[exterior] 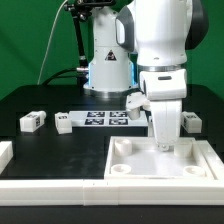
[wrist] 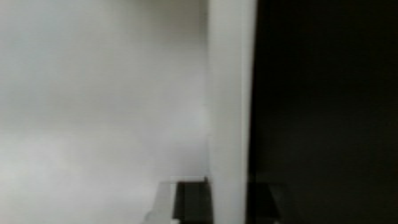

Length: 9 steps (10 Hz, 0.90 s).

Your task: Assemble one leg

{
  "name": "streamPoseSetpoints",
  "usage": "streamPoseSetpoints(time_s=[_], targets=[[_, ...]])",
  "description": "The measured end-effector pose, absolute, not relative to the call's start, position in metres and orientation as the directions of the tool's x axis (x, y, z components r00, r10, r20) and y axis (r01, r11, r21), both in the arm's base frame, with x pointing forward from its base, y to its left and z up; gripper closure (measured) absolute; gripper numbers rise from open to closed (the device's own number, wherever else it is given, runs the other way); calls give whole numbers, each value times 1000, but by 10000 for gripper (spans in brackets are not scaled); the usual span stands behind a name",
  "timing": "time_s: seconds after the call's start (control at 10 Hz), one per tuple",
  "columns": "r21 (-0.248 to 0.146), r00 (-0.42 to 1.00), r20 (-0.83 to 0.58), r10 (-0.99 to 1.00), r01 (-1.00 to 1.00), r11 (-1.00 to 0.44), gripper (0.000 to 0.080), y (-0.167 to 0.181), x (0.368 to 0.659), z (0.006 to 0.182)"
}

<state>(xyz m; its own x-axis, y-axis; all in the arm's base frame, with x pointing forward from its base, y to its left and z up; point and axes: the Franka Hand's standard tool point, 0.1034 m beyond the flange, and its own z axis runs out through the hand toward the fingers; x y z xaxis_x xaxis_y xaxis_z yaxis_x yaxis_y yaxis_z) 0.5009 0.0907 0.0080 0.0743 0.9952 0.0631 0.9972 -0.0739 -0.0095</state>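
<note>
Black counter (exterior: 40,100) before a green backdrop. A large white square panel (exterior: 140,190) with corner sockets occupies the front, directly under the end effector (exterior: 164,146).

End effector: lowered upright onto the panel's far rim. The wrist view shows both dark fingers (wrist: 191,205) hard against a narrow white upright strip – the panel (wrist: 228,80) rim – with white surface on one side and the dark counter on the other. Assessed as closed on the panel rim.

Legs, none in the grasp, all lying on the counter:
- first leg (exterior: 190,121) – near the end effector, on the exterior view's right, beyond the panel's far edge
- second leg (exterior: 135,102) – just beside the arm on the exterior view's left, partly hidden, contact cannot be told
- third leg (exterior: 64,123) and fourth leg (exterior: 32,121) – well apart from the end effector, towards the exterior view's left

The marker board (exterior: 105,119) lies flat between the third leg and the end effector
</note>
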Motion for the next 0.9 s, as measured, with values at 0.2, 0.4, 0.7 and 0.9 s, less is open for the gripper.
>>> streamPoseSetpoints(time_s=[0.2,0.4,0.7,0.9], targets=[[-10,75,63,995,997,-75,694,90,501,8],[-10,76,62,995,997,-75,349,90,501,8],[-10,77,62,995,997,-76,165,89,501,8],[-10,77,62,995,997,-77,153,89,501,8]])
